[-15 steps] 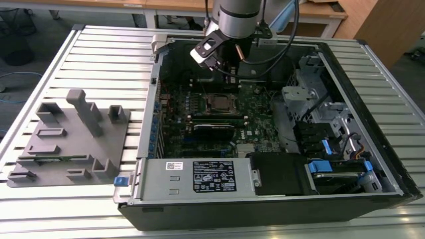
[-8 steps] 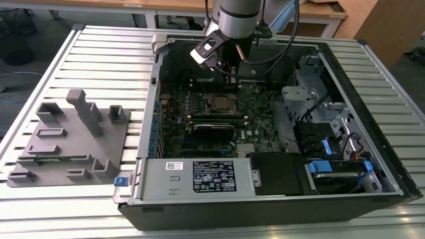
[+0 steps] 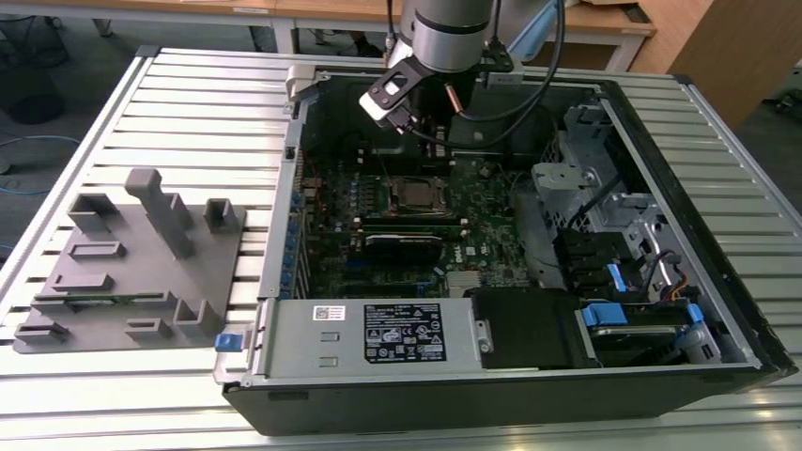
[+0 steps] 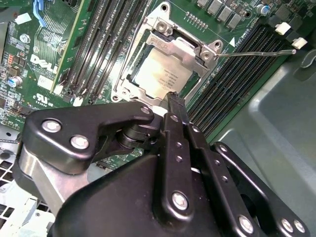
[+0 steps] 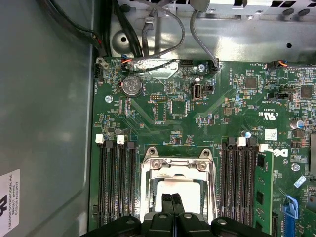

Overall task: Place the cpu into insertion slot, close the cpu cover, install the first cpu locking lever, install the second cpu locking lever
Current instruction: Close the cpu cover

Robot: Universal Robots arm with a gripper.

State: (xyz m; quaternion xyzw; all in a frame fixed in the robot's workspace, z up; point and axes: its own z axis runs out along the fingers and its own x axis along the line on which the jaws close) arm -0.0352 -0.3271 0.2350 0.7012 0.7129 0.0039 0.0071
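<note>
Silver: one cpu (image 4: 160,75), one cpu cover (image 4: 186,48)

A pale grey metal table of long ribbed slats (image 3: 188,103) spreads across the exterior view. Beyond its far edge runs a light brown wooden desk top (image 3: 314,11), with a light brown wooden cabinet side (image 3: 733,47) at the exterior view's right. A dull grey floor (image 3: 69,122) lies at the exterior view's left, with a thin blue cable (image 3: 25,141) on it. The light is even and soft.

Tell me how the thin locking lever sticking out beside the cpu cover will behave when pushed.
The locking lever is a long, thin bare-metal rod, so it will probably flex springily rather than stay rigid. Its smooth, narrow surface looks slippery, so the tool could slide off it.
</note>
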